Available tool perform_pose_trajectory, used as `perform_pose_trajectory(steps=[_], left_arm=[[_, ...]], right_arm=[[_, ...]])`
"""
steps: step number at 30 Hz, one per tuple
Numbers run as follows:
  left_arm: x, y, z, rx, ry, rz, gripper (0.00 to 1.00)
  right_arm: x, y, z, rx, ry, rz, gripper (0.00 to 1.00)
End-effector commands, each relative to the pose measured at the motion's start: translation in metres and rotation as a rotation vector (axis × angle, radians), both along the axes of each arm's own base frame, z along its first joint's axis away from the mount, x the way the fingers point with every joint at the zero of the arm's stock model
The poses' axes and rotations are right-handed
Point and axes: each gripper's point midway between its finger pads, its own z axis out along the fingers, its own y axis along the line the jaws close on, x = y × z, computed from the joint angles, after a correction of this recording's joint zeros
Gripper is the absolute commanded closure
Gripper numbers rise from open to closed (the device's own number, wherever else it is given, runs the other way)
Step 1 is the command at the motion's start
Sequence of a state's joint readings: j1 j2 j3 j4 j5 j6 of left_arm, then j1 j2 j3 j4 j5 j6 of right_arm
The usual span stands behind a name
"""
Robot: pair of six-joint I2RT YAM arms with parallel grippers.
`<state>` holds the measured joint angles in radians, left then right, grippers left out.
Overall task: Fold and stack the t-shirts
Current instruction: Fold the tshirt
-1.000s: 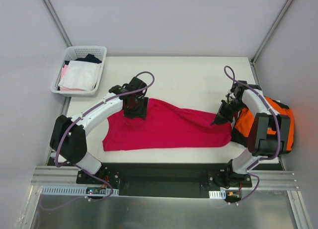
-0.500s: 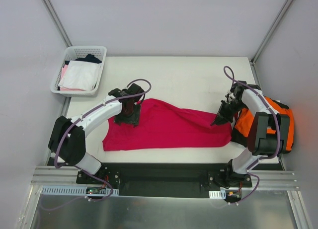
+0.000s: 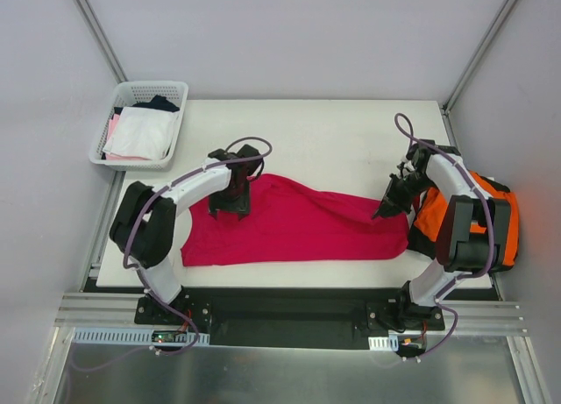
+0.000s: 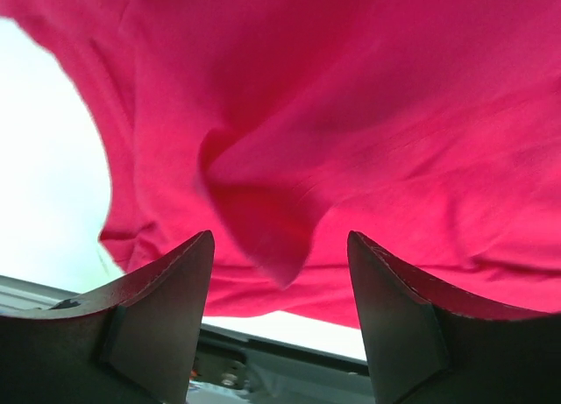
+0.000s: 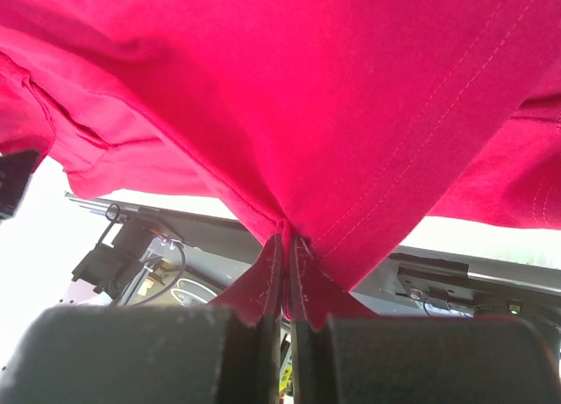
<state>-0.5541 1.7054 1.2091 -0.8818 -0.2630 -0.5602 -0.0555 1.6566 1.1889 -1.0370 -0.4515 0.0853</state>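
I had the crimson t-shirt (image 3: 298, 229) lying lengthwise across the near half of the worktop (image 3: 333, 137), wide at its left end and narrowing toward the right. My left tool (image 3: 230, 199) hung over the shirt's far left corner. In the left wrist view its fingers (image 4: 162, 281) stood well spread, with a raised wrinkle of red cloth showing beyond the gap. I could not tell whether they touched the fabric, and nothing was gripped between them.

My right tool (image 3: 384, 213) was at the shirt's right end, pressed together and pinching the cloth. The right wrist view showed the fingertips (image 5: 261, 286) closed on a stitched hem, with the fabric drawn up into a peak at that pinch.

The orange t-shirt (image 3: 434, 218) lay bunched at the right edge of the worktop, just beside the right arm (image 3: 465, 233) and partly hidden by it. Off the far left corner sat a white mesh basket (image 3: 151, 85) holding a white garment (image 3: 140, 132) on top of a pink garment (image 3: 112, 128).
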Motion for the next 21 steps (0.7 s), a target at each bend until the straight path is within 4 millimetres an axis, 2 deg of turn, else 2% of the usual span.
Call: perform_pose_trajectory(steps=[1,3,4,7,11,21], left_arm=[[0.039,-0.012,0.02,-0.067,-0.06,0.132,0.38],[0.048,-0.014,0.019,-0.08,-0.053,0.186,0.39],[0.057,-0.016,0.026,-0.09,-0.075,0.209,0.39],[0.062,-0.008,0.028,-0.04,-0.078,0.278,0.39],[0.052,0.003,0.031,-0.015,-0.032,0.362,0.39],[0.025,0.007,0.052,-0.057,-0.023,0.493,0.41]], right_arm=[[-0.001,0.001,0.01,-0.011,0.0,0.017,0.99],[-0.002,0.002,0.01,-0.011,0.006,0.019,0.99],[-0.003,0.003,0.01,-0.012,0.007,0.019,0.99],[-0.005,0.003,0.01,-0.017,0.01,0.021,0.99],[-0.011,0.001,0.007,-0.03,0.021,0.033,0.99],[-0.019,0.003,0.002,-0.032,0.041,0.044,0.99]])
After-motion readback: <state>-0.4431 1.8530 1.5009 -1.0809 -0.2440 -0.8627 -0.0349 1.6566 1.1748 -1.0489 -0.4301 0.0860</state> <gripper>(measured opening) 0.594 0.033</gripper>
